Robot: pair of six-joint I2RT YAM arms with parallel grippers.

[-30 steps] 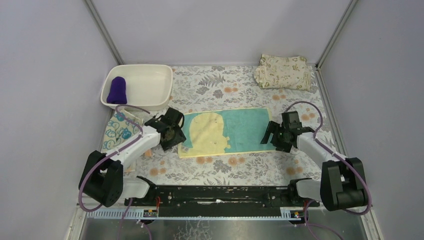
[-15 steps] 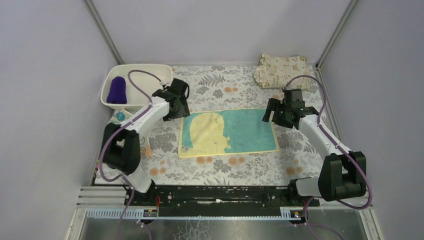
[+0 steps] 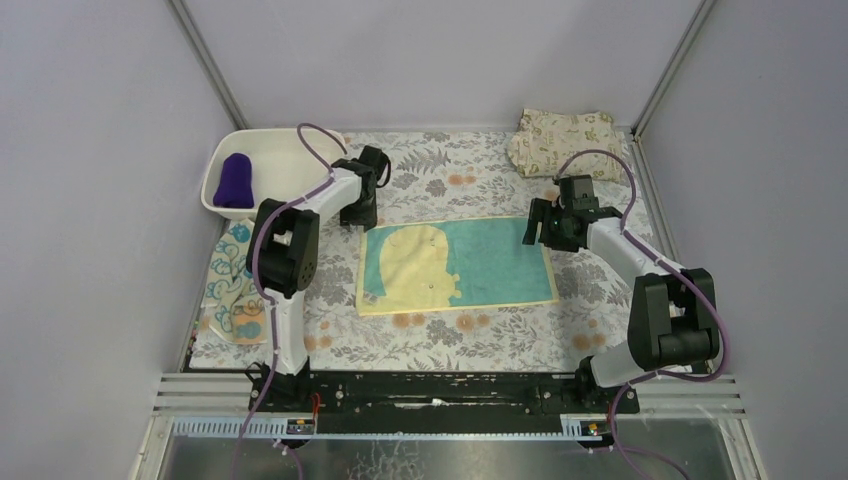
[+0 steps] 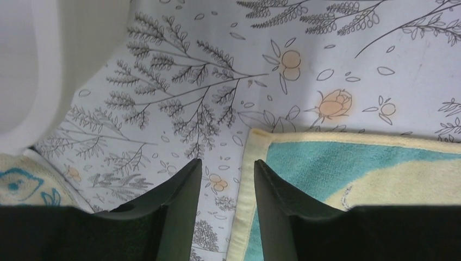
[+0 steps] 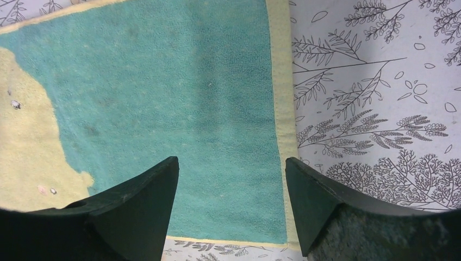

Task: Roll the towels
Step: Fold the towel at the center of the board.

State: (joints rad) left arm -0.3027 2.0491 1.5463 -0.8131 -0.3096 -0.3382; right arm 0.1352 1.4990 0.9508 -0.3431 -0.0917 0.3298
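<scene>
**A:** Score check: one down, I'd say. The purple towel [image 3: 237, 180] sits bundled in the white tub [image 3: 270, 134] at the far left, and it looks rolled.

**B:** The teal-and-yellow towel [image 3: 470, 262] lies spread flat in the middle of the floral table cover [image 3: 450, 340], without a single turn in it yet.

**A:** Both arms are on it, though. The left gripper [image 4: 227, 166] hovers at its far left corner, jaws a narrow gap apart with nothing between them, one finger over the yellow border.

**B:** The right gripper [image 5: 231, 163] hangs over the middle of the right edge, jaws spread wide, empty too.

**A:** Looks like the pinch before the roll. What's left after that?

**B:** The pale towel with teal swirls [image 3: 232, 290], lying loose by the left edge, just in front of the tub. The beige leaf-print cloth [image 3: 565, 143] in the far right corner isn't part of the job, I reckon.
</scene>
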